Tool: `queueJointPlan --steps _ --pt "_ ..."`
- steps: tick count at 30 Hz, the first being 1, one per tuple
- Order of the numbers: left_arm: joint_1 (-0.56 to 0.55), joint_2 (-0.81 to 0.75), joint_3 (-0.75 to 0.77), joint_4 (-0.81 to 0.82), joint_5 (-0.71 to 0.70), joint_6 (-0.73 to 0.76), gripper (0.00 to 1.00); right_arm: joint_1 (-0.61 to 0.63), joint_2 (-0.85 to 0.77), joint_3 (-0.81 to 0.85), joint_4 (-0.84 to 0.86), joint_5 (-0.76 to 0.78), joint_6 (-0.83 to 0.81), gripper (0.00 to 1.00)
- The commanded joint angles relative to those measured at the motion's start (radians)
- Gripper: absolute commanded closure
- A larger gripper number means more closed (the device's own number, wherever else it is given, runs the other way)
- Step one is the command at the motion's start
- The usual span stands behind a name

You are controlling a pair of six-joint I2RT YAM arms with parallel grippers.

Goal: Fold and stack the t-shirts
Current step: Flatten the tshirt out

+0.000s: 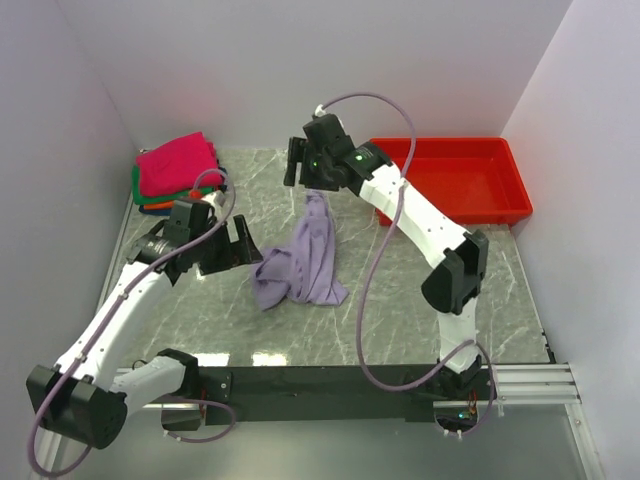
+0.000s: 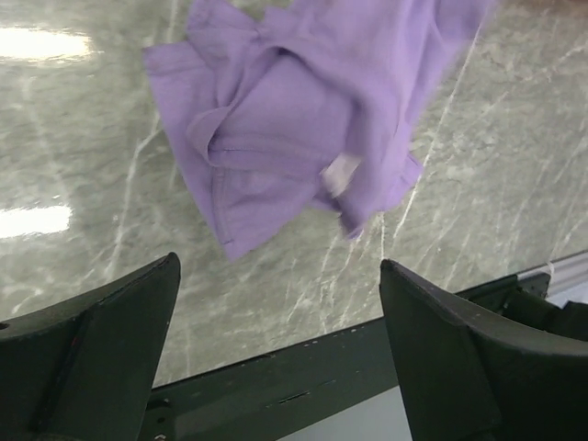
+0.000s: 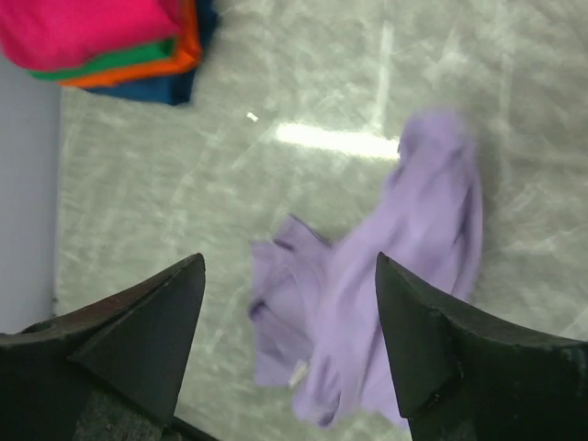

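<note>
Right pincer [image 3: 289, 266] gapes above soft, crumpled lavender t-shirt [image 3: 432, 211].

We list two arms, the left arm [image 1: 110, 320] and the right arm [image 1: 415, 210]: white shells, black joints, black bases. A mauve cable [image 1: 372, 270] loops along each. The left gripper [image 2: 279, 262] and right gripper [image 3: 289, 258] carry black wedge-shaped fingers [image 2: 101, 340]. We note a green light [image 1: 357, 157] at the right wrist.
</note>
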Motion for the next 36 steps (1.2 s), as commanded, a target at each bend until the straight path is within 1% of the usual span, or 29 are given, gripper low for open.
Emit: queueJointPlan --steps 1,2,3,4,5,6,7,9,12,16,23,26,29,30,31,34,35,36 --pt "-0.011 0.040 -0.007 0.090 0.069 -0.006 0.05 0.010 -0.133 -0.164 0.001 0.047 -0.025 0.19" --pt "-0.032 0.049 -0.004 0.099 0.071 -0.006 0.05 0.009 -0.215 -0.243 0.022 0.047 -0.008 0.19" --pt "-0.045 0.072 0.000 0.113 0.065 -0.009 0.05 0.005 -0.258 -0.401 0.071 0.041 0.015 0.19" --pt "-0.058 0.086 0.004 0.122 0.060 -0.009 0.05 0.004 -0.301 -0.478 0.094 0.041 0.015 0.19" --pt "-0.087 0.100 0.005 0.130 0.059 -0.010 0.05 0.002 -0.381 -0.546 0.113 0.032 0.036 0.19" --pt "-0.104 0.132 0.013 0.144 0.057 -0.012 0.05 0.001 -0.415 -0.657 0.137 0.030 0.048 0.19" --pt "-0.120 0.147 0.017 0.150 0.051 -0.012 0.05 0.001 -0.471 -0.706 0.143 0.029 0.067 0.19" --pt "-0.175 0.199 0.031 0.162 0.047 -0.009 0.06 0.001 -0.516 -0.814 0.157 0.016 0.081 0.20" --pt "-0.233 0.264 0.074 0.173 0.046 -0.003 0.09 0.002 -0.566 -0.908 0.163 0.004 0.099 0.22" --pt "-0.284 0.330 0.097 0.173 0.077 0.009 0.09 0.002 -0.602 -0.965 0.173 0.009 0.124 0.22" --pt "-0.387 0.417 0.134 0.181 0.154 0.036 0.10 0.001 -0.596 -0.956 0.173 0.009 0.131 0.22" --pt "-0.413 0.468 0.139 0.184 0.148 0.031 0.08 0.001 -0.596 -0.955 0.176 0.009 0.141 0.23" --pt "-0.424 0.511 0.140 0.222 0.155 0.020 0.08 0.001 -0.612 -0.977 0.177 0.012 0.150 0.23" --pt "-0.425 0.523 0.149 0.227 0.146 0.017 0.07 0.002 -0.618 -0.985 0.176 0.015 0.151 0.23" --pt "-0.428 0.537 0.155 0.222 0.105 0.013 0.08 0.002 -0.634 -0.994 0.174 0.018 0.156 0.23" --pt "-0.428 0.580 0.171 0.216 0.053 0.003 0.12 0.002 -0.682 -1.034 0.171 0.036 0.171 0.23" --pt "-0.428 0.595 0.174 0.225 0.044 0.002 0.18 0.002 -0.691 -1.056 0.170 0.039 0.174 0.23" --pt "-0.428 0.600 0.180 0.233 0.040 -0.001 0.22 0.001 -0.704 -1.066 0.171 0.044 0.179 0.23"
